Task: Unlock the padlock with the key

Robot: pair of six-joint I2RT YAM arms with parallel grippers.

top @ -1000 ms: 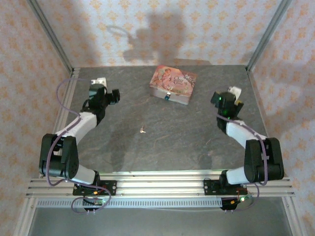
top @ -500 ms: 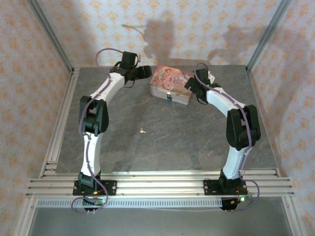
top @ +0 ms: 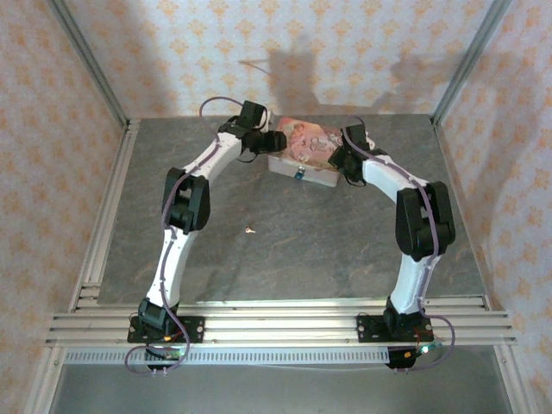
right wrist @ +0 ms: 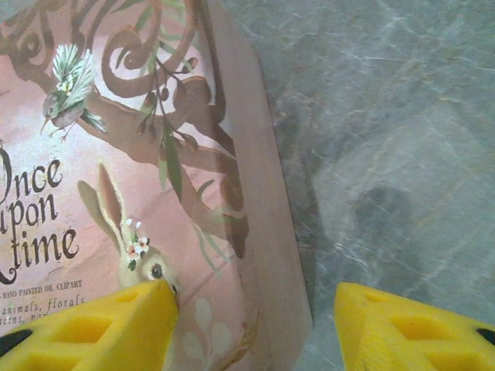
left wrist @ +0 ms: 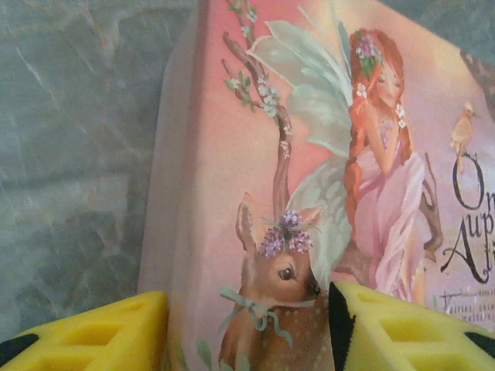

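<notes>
The pink picture-printed box point(top: 304, 145) stands at the back of the table. The tiny blue padlock point(top: 295, 173) hangs on its front wall. The small pale key point(top: 250, 230) lies alone on the table, well in front of the box. My left gripper point(top: 274, 141) is at the box's left end. Seen from the left wrist, that gripper point(left wrist: 247, 334) is open, one yellow finger point(left wrist: 93, 334) beside the box's edge and the other over the lid point(left wrist: 255, 193). My right gripper point(top: 338, 159) is at the right end. That gripper point(right wrist: 255, 328) is open, straddling the box's right edge point(right wrist: 271, 255).
The dark stone-patterned table point(top: 293, 259) is framed by metal rails point(top: 103, 216) on the left and at the front. Patterned walls close the back and sides. Both arms reach far forward and arch over the table's left and right halves.
Both arms swung from the table's sides in to the box's two ends. Both grippers' jaws have narrowed. The box and padlock have shifted slightly right; the key has not moved.
</notes>
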